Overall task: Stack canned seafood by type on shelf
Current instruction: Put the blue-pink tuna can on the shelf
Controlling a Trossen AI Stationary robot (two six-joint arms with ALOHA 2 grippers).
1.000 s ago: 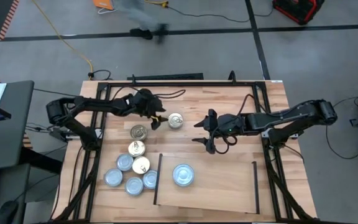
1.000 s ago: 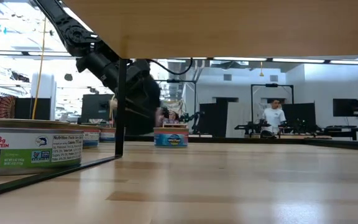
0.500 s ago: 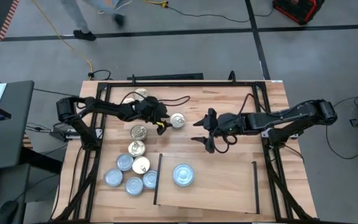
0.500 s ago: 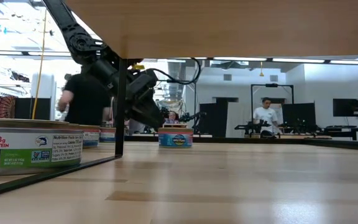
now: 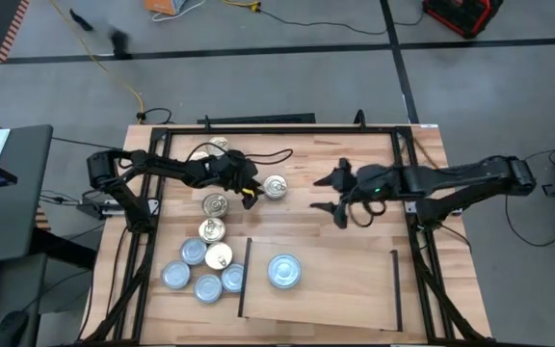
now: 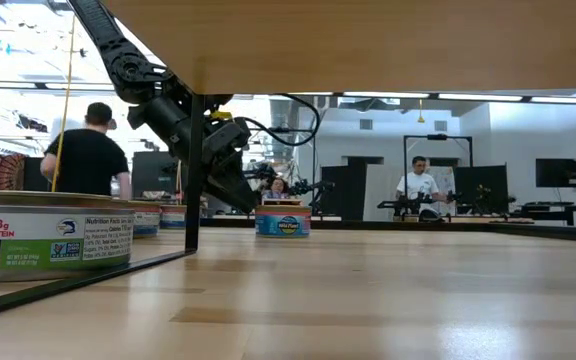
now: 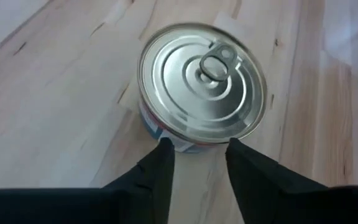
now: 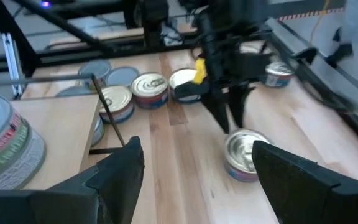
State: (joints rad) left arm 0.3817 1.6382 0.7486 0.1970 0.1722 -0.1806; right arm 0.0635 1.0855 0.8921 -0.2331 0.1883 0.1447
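A flat round tin [image 5: 275, 187] with a silvery pull-tab lid [image 7: 202, 81] stands on the plank tabletop, far of the shelf [image 5: 335, 289]. My left gripper [image 5: 255, 193] slants down at the tin's left side. Its fingers stand a little apart, with a gap narrower than the tin. The low view shows the same gripper [image 6: 251, 203] beside the blue-labelled tin [image 6: 282, 220]. My right gripper [image 5: 324, 193] hovers open to the right of the tin, holding nothing. A silvery-blue tin [image 5: 284, 271] stands on the shelf's left part. My left gripper has both fingertips [image 7: 165, 144] at the top of the tin's side wall [image 7: 185, 142], on the side toward the table's left edge. They come slanting down from the left. I cannot tell whether they touch the wall. The tin stands upright on the tabletop.
Several more tins [image 5: 205, 260] are clustered on the tabletop left of the shelf, and two stand near the far edge. Black strips [image 5: 245, 278] bound the shelf's short sides. A black frame [image 5: 152, 193] runs around the table. People stand in the room beyond.
My left gripper has sunk and closed in on the tin from the left, rolled a little, and drawn its fingers closer together. My right gripper has risen and pulled back toward the table's right edge, still open.
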